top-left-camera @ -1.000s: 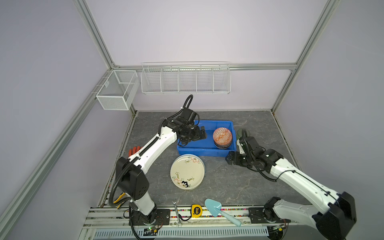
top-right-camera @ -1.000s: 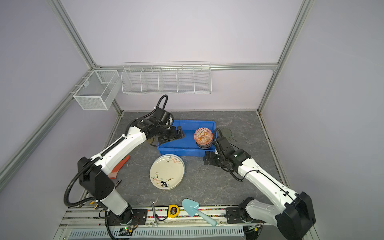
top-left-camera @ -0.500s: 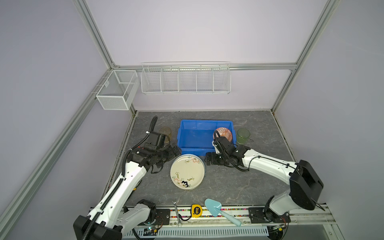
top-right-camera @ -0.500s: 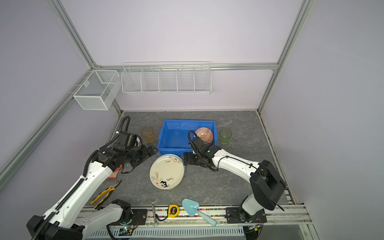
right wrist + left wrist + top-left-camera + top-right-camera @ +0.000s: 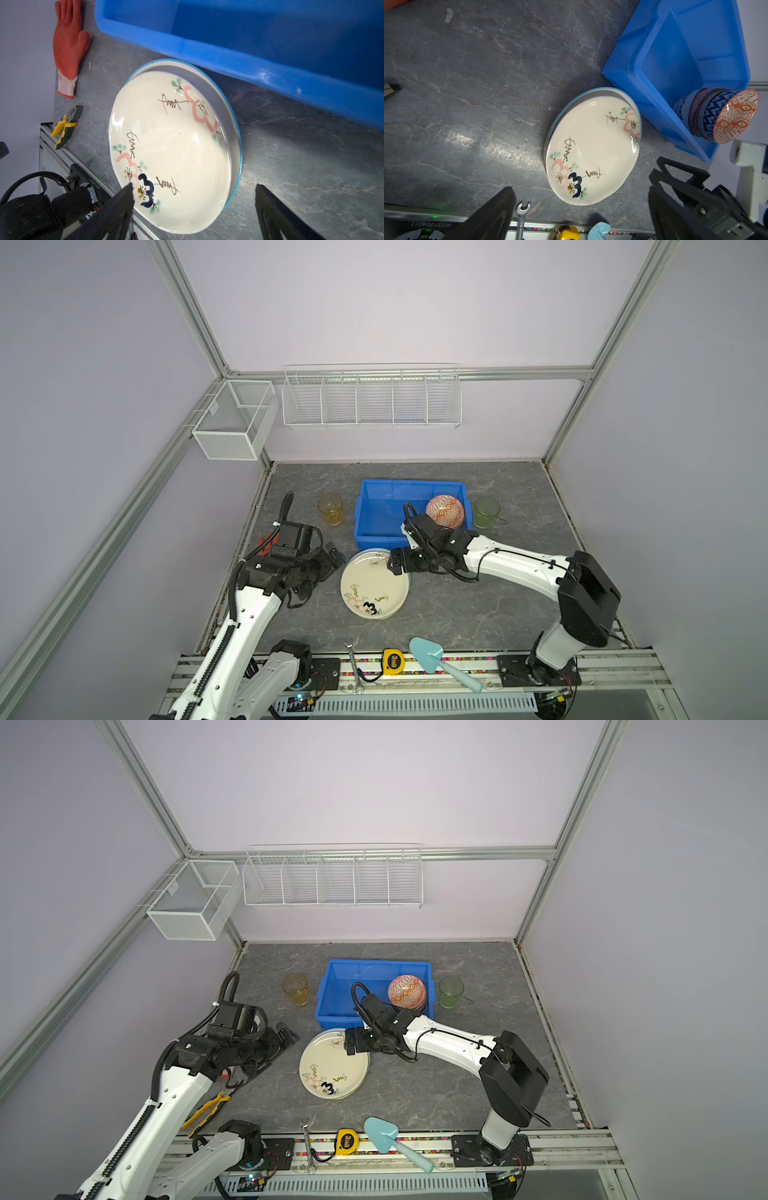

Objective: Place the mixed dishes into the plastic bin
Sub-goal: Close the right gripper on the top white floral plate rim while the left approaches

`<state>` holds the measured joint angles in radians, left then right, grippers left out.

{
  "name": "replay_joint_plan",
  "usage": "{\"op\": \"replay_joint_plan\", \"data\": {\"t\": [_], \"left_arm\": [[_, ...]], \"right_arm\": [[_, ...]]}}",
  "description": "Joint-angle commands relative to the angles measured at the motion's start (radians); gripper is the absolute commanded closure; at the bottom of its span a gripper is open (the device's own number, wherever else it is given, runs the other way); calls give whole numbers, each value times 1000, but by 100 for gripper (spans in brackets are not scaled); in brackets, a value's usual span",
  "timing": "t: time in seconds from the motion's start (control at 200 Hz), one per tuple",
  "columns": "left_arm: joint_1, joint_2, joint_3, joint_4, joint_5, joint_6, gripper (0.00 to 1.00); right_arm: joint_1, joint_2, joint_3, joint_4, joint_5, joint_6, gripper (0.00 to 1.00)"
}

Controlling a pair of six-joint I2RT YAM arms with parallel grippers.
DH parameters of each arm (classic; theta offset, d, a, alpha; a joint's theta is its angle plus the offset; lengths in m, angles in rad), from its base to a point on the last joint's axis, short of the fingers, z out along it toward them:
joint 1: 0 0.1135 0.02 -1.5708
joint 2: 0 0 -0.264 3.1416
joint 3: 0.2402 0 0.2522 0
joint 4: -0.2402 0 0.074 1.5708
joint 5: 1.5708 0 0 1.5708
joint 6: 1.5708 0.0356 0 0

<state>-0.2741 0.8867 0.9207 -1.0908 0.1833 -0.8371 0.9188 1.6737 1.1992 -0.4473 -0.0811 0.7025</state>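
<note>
On the front rail lie a light-blue trowel, a tape measure and a wrench. Behind them, on the grey table, the cream floral plate marked "3" sits on a blue-rimmed plate, just beside the near wall of the plastic bin. The left gripper hangs at the stack's left side, jaws spread and empty. The right gripper hovers over the stack's far rim, also spread wide and holding nothing (contact with the plate cannot be judged). Inside the bin, at its right end, stands a stack of bowls topped by the orange-white bowl. The amber cup and the green cup stand on the table either side of the bin.
</note>
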Motion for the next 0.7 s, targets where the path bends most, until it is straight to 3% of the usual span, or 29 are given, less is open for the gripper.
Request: {"op": "replay_joint_plan", "data": {"t": [0.0, 0.155, 0.305, 0.56, 0.695], "left_arm": [[7, -35, -42, -82, -5, -46, 0], [9, -56, -124, -28, 30, -6, 0], [9, -74, -148, -34, -14, 52, 0], [10, -47, -166, 60, 30, 37, 0], [9, -28, -195, 105, 42, 30, 0]], "right_arm": [[5, -14, 20, -96, -8, -9, 8], [11, -79, -16, -101, 47, -5, 8], [11, -64, -7, -114, 0, -12, 8], [20, -78, -100, -2, -37, 43, 8], [23, -63, -104, 19, -57, 10, 8]]}}
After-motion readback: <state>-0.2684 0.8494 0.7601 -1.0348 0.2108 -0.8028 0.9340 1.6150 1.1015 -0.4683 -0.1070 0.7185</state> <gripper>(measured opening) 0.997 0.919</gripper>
